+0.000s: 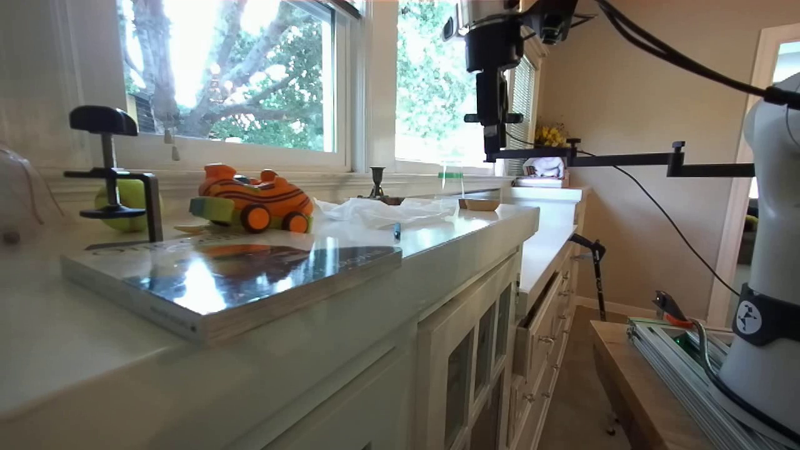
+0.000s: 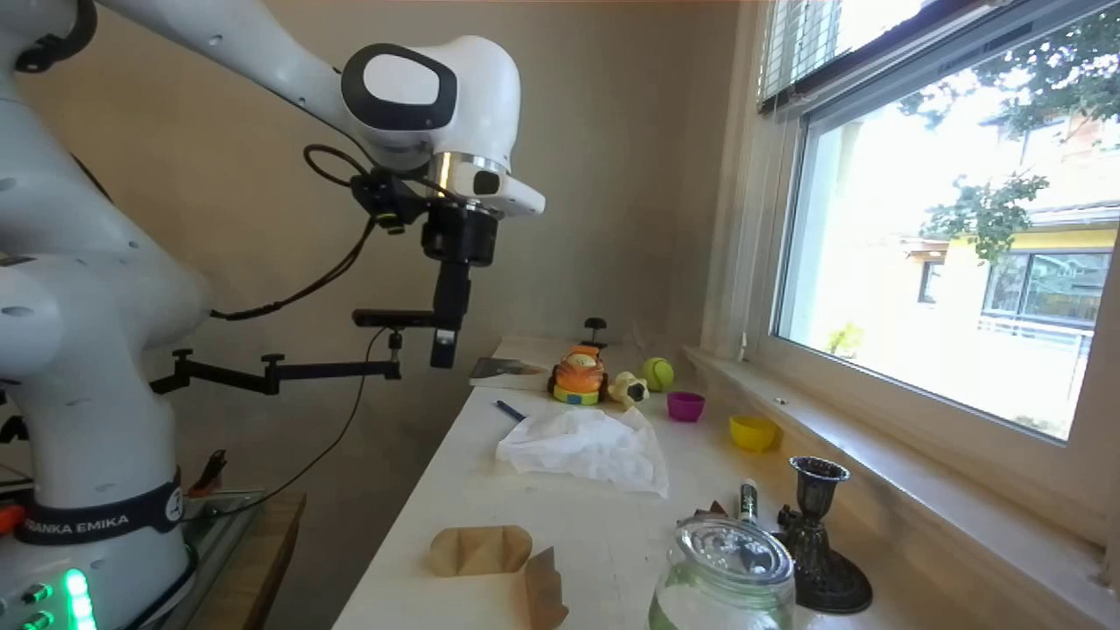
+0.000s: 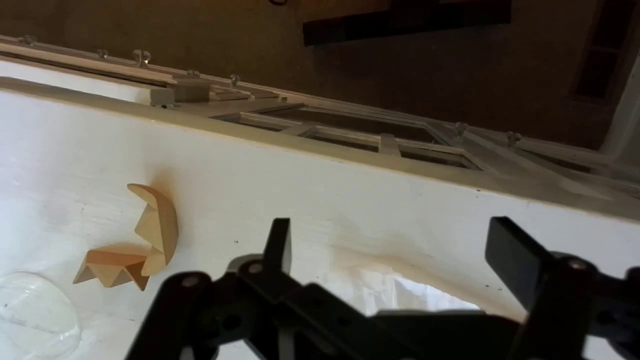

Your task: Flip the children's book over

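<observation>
- Closest to me, the children's book [image 1: 244, 275] lies flat on the white counter [image 1: 75, 331], glossy picture cover up, one side at or past the front edge; an outward nudge could drop it.
- Just behind it, the black screw clamp [image 1: 112, 175] and orange toy car [image 1: 256, 199] might snag a turning cover; the room side looks freer.
- Farther off, the gripper [image 3: 390, 242] hangs high, jaws spread wide, holding nothing.

White letters [image 2: 77, 526] shout FRANKA EMIKA from the black band [image 2: 101, 512] around the robot arm [image 2: 101, 289], round logo [image 1: 749, 317] alongside; lettering on the children's book [image 1: 231, 275], too blurred!
</observation>
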### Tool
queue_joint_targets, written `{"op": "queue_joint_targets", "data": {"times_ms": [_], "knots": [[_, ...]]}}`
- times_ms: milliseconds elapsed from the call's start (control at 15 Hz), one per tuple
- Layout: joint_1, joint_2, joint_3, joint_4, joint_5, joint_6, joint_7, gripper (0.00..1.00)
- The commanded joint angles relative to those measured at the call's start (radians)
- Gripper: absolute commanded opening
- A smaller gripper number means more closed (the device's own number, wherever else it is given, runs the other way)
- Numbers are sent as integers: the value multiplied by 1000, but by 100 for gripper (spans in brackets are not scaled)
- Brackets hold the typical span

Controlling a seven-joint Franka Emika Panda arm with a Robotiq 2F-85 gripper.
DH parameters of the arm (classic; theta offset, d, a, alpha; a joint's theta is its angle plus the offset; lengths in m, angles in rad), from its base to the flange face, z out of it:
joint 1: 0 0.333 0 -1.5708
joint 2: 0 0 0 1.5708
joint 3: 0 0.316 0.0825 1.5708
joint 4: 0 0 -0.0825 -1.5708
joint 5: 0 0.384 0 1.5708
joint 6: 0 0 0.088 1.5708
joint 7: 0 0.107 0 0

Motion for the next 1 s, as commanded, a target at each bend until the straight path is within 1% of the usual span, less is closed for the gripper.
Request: {"op": "queue_joint_targets", "data": {"times_ms": [0,133,267,400,467,667,933], "knots": [[-18,45,-34,42,-17,22,29,100],[-32,72,-55,66,-13,57,34,100],[-32,119,-84,110,37,63,41,100],[-33,165,-78,164,44,49,79,100],[-30,99,-84,93,15,64,39,100],[-29,148,-83,137,16,63,61,100],[-25,161,-87,140,21,79,52,100]]}}
